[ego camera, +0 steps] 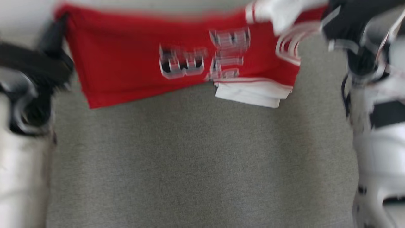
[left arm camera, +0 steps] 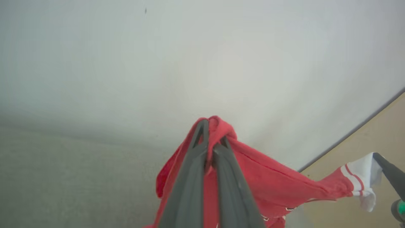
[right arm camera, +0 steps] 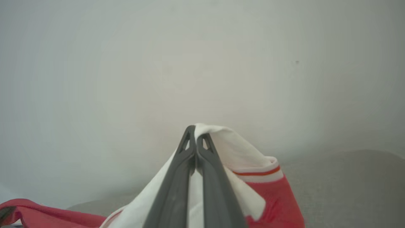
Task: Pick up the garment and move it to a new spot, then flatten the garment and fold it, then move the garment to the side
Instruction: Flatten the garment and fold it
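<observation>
Hanging above the grey surface [ego camera: 202, 158], the red garment [ego camera: 133, 63] is stretched with its long axis running left to right across the head view. The left gripper [left arm camera: 211, 133] is pinched tight on a red corner. The right gripper [right arm camera: 196, 136] is pinched on the white-trimmed end. The chest lettering [ego camera: 202, 57] is too blurred to read.

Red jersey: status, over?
Left end effector shut on red jersey corner. Right end effector shut on its white trim. Jersey stretched between them over grey surface. No obstruction seen.
</observation>
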### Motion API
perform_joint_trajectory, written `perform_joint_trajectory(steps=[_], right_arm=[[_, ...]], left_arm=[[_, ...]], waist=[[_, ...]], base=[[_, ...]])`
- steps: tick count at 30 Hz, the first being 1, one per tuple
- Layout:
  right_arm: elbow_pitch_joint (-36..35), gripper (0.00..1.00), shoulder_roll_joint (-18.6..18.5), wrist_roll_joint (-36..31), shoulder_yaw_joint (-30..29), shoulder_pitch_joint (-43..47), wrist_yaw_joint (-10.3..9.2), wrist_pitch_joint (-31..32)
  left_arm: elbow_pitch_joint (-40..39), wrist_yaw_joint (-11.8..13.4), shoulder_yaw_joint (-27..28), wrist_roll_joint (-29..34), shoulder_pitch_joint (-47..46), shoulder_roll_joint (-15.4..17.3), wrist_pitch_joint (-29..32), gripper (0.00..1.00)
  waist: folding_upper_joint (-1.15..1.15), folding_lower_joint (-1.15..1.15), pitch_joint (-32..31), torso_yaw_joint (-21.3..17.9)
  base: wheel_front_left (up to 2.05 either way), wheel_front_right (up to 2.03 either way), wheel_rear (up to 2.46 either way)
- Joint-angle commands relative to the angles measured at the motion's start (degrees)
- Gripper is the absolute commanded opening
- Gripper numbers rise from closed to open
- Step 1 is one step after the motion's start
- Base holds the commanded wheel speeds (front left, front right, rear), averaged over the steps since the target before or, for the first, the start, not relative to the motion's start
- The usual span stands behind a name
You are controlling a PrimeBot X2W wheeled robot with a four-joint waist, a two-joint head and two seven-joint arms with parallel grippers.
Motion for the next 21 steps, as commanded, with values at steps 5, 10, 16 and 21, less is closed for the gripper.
perform_joint_trajectory(steps=[5, 10, 16, 21], right_arm=[[8.1, 0.0, 1.6, -1.7, -3.8, -16.4, 0.17, -8.8], [14.6, 0.0, 2.1, -2.5, -8.0, -29.4, 0.17, -20.6], [18.6, 0.0, 2.2, -3.2, -11.4, -41.8, 0.1, -31.5], [16.3, 0.0, 0.6, -3.4, -12.8, -46.4, 0.1, -33.4]], left_arm=[[3.3, 1.8, 2.3, 0.9, -14.6, 1.4, -3.1, 0.0], [7.0, 1.7, 2.8, 3.3, -26.4, 1.8, -9.2, 0.0], [9.1, -0.1, 3.3, 4.5, -36.4, 2.4, -16.0, 0.0], [10.1, -1.8, 2.4, 5.2, -40.1, 3.0, -20.1, 0.0]], waist=[[-0.01, -0.01, 13.8, -1.6], [-0.01, -0.01, 16.4, -1.0], [-0.01, -0.01, 17.3, -0.4], [-0.01, -0.01, 19.0, -0.1]], base=[[0.0, 0.0, 0.0], [0.0, 0.0, 0.0], [0.0, 0.0, 0.0], [0.0, 0.0, 0.0]])
